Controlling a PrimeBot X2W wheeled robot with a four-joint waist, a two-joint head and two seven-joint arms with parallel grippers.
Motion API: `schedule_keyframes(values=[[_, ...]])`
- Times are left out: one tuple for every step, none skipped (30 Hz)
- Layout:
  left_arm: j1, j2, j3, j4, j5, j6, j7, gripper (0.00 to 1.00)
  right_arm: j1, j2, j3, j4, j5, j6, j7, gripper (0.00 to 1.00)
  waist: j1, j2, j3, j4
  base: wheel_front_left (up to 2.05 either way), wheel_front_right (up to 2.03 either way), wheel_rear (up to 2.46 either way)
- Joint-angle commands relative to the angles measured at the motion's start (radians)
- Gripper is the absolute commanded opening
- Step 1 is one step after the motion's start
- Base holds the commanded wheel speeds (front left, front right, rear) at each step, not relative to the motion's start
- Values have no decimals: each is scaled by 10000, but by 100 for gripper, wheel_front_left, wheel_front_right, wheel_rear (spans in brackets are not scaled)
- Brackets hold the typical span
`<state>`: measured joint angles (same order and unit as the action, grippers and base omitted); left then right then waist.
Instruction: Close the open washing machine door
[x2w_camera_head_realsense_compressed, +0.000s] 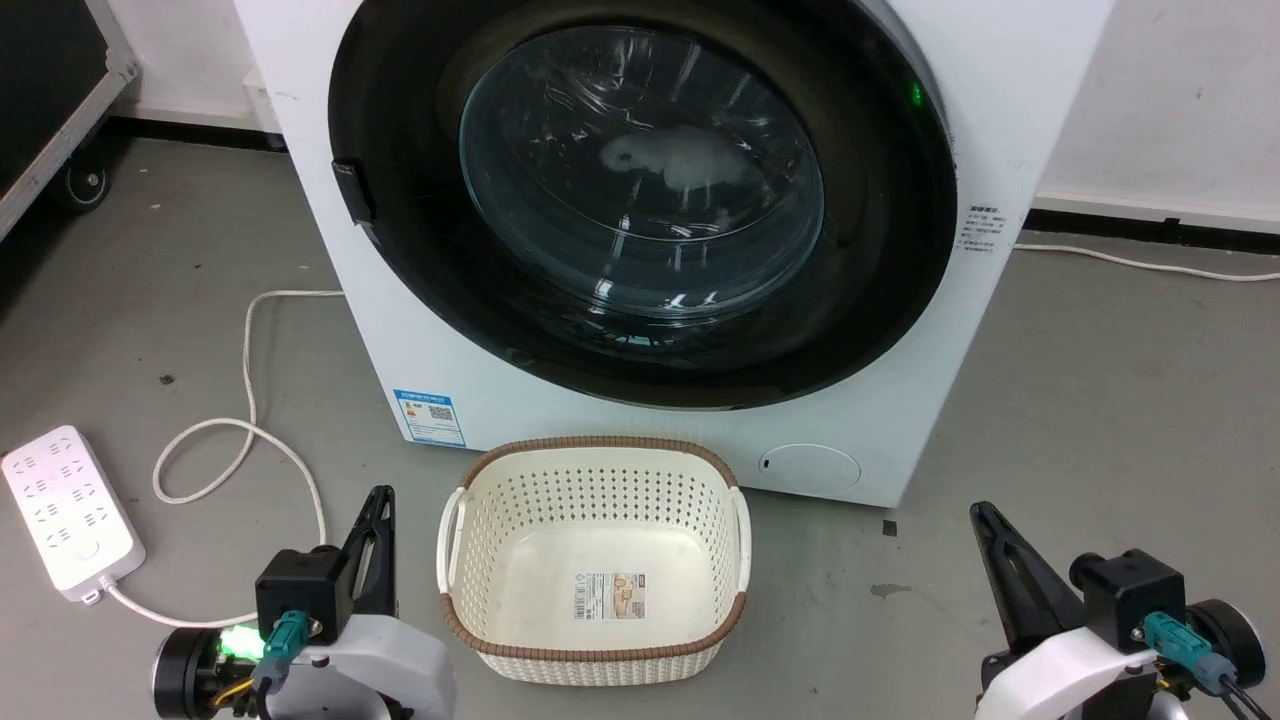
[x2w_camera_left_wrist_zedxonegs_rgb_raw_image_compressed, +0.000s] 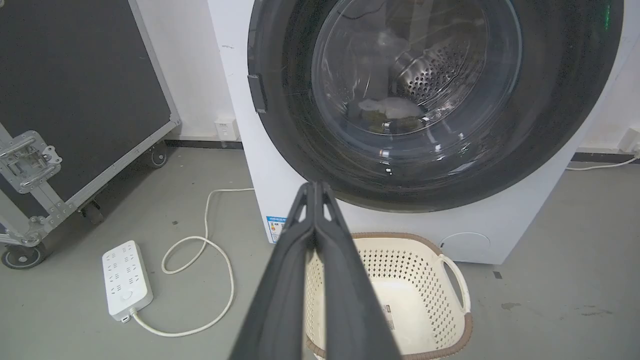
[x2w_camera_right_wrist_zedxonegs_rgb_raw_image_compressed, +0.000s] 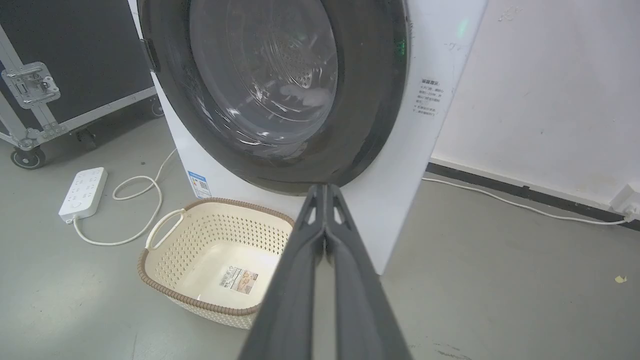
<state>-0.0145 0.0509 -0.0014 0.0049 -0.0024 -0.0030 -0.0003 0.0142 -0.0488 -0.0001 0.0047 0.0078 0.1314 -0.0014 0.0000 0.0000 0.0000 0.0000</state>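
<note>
The top rim of the washing machine door (x2w_camera_head_realsense_compressed: 640, 190) runs off the head view's upper edge. Print on the side sticker (x2w_camera_head_realsense_compressed: 985, 228) is too small to read.

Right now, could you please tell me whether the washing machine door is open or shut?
Shut: the washing machine door lies flush against the white machine front, with the steel drum seen through its glass.

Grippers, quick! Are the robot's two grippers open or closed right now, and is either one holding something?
Left gripper: closed, holding nothing.
Right gripper: closed, holding nothing.
</note>
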Motion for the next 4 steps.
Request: schedule_keyframes(values=[[145,-7,14,-49,24,30,3,0,-142,-14,1,-47,-78,-7,14,0,0,0,0,0,0,0,0],[145,-7,14,-49,24,30,3,0,-142,-14,1,-47,-78,-7,14,0,0,0,0,0,0,0,0],[145,-7,14,-49,24,30,3,0,-142,-14,1,-47,-78,-7,14,0,0,0,0,0,0,0,0],[145,-7,14,-49,24,30,3,0,-142,-14,1,-47,-78,-7,14,0,0,0,0,0,0,0,0]])
